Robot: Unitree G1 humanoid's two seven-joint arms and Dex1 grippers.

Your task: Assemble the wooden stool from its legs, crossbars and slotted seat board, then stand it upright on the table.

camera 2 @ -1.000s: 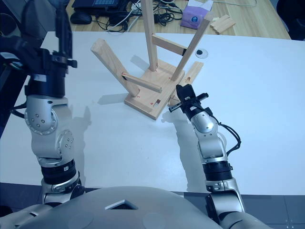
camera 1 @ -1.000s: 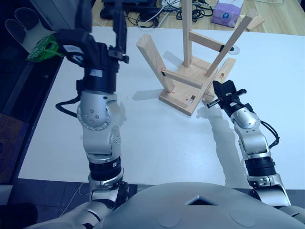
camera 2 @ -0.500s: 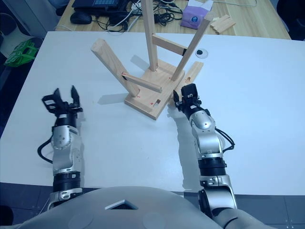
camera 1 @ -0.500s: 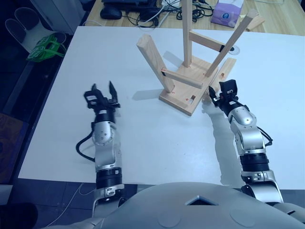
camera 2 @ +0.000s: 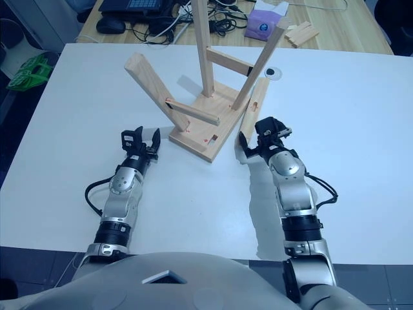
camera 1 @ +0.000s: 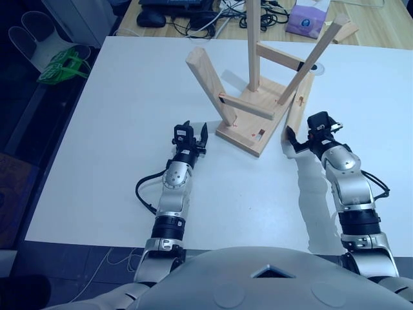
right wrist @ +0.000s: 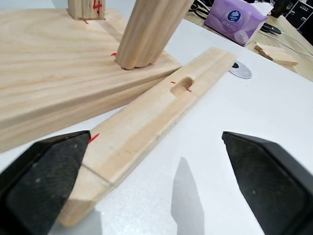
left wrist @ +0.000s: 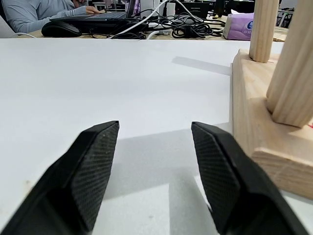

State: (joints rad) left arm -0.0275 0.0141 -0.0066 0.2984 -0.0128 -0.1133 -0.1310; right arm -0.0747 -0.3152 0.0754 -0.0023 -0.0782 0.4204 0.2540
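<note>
The half-built stool (camera 1: 258, 97) stands upturned near the table's (camera 1: 97, 129) far edge, a loose leg (camera 1: 298, 106) just beside it. The right gripper (camera 1: 297, 142) is wide open around the leg's near end, not yet closed on it; the left gripper (left wrist: 154, 142) is open and empty. The leg looks light, stiff and smooth, so grip it flat-sided, away from the slot.

You have the seat board (camera 2: 205, 129) lying upside down on the white table (camera 2: 348, 129), toward 12 o'clock. Three legs (camera 2: 205, 51) rise from it, with crossbars (camera 2: 229, 61) between them. A loose leg (camera 2: 253, 103) lies along the board's 3 o'clock edge. Your right gripper (camera 2: 257, 143) sits at that leg's near end, at the board's 4 o'clock, fingers spread. Your left gripper (camera 2: 141, 137) rests at the board's 9 o'clock, fingers apart, just short of the wood.
</note>
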